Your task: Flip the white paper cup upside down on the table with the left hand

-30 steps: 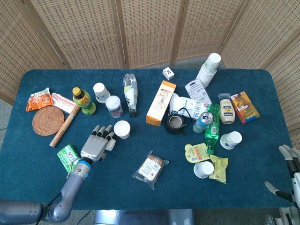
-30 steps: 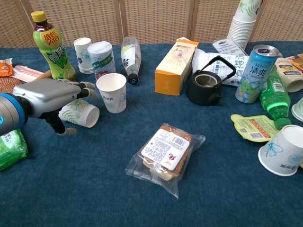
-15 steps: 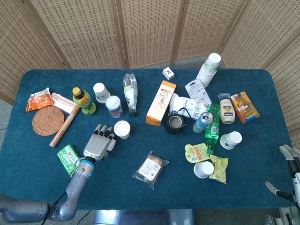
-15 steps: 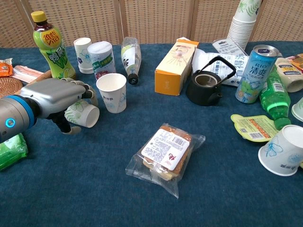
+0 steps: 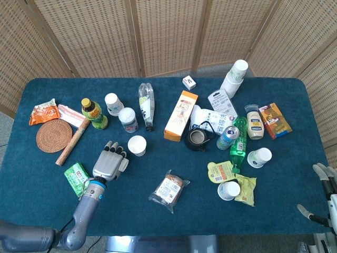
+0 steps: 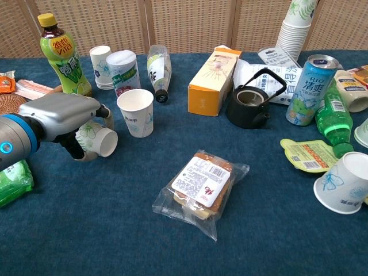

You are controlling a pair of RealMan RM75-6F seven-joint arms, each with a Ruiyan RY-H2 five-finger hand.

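Observation:
A white paper cup with a green leaf print (image 6: 98,138) lies on its side on the blue table (image 6: 115,230), its mouth facing right. My left hand (image 6: 60,118) wraps over it, fingers curled across the top and thumb beneath. In the head view the left hand (image 5: 109,164) hides this cup. A second, blue-printed white cup (image 6: 135,112) stands upright just right of the hand, also seen as the upright cup (image 5: 137,145) from above. My right hand (image 5: 326,196) hangs off the table's right front corner, fingers apart and holding nothing.
Behind the left hand stand a green tea bottle (image 6: 61,54) and two more cups (image 6: 122,72). A green packet (image 6: 14,181) lies to its left. A wrapped pastry (image 6: 201,187) sits mid-table. A black kettle (image 6: 248,106), an orange box (image 6: 214,80) and cans crowd the right.
The left hand's fingers have curled down around the lying cup and now grip it. The cup has shifted slightly left under the hand. The right hand has not moved.

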